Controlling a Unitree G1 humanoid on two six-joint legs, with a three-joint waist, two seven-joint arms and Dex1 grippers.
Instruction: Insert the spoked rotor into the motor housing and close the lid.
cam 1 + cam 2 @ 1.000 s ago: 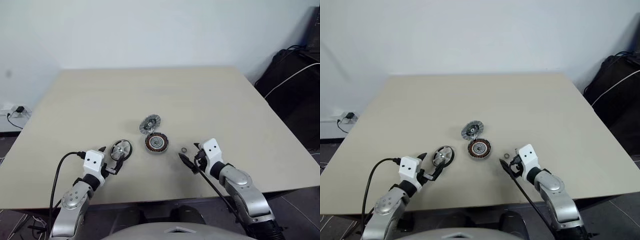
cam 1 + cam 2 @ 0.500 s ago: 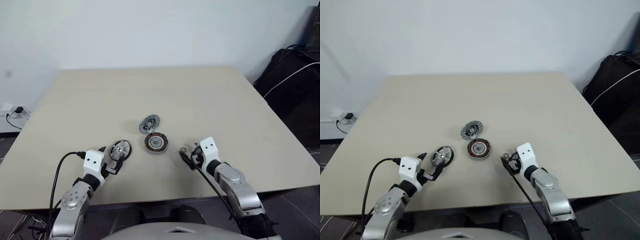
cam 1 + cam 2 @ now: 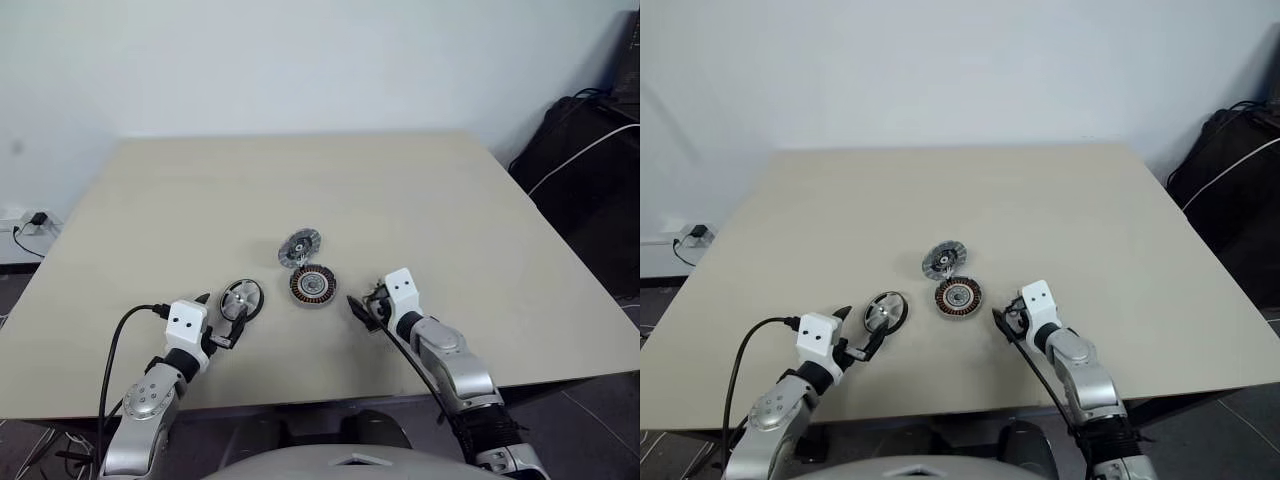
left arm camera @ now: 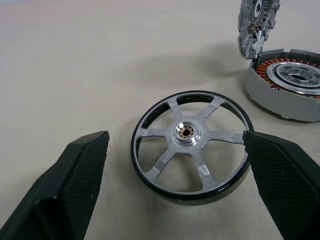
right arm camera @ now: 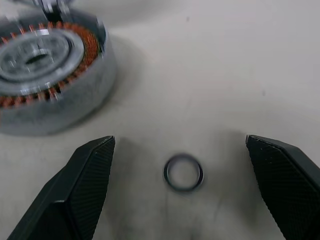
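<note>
1. The housing (image 3: 313,286) sits near the middle of the beige worktop (image 3: 400,200), its copper coils ringing a silver centre.
2. Its lid (image 3: 299,246) stands tilted up, just behind the housing and touching its far rim.
3. The rotor (image 4: 191,139) lies flat to the housing's left, apart from it.
4. The left end effector (image 4: 175,165) is spread wide, one finger on each side of the rotor; the right-hand finger hovers above the rim.
5. The right end effector (image 5: 182,185) is also wide, straddling a small ring (image 5: 183,173) just right of the housing, not touching it.
6. A dark bag (image 3: 585,170) and white cable stand off the worktop's right edge.
</note>
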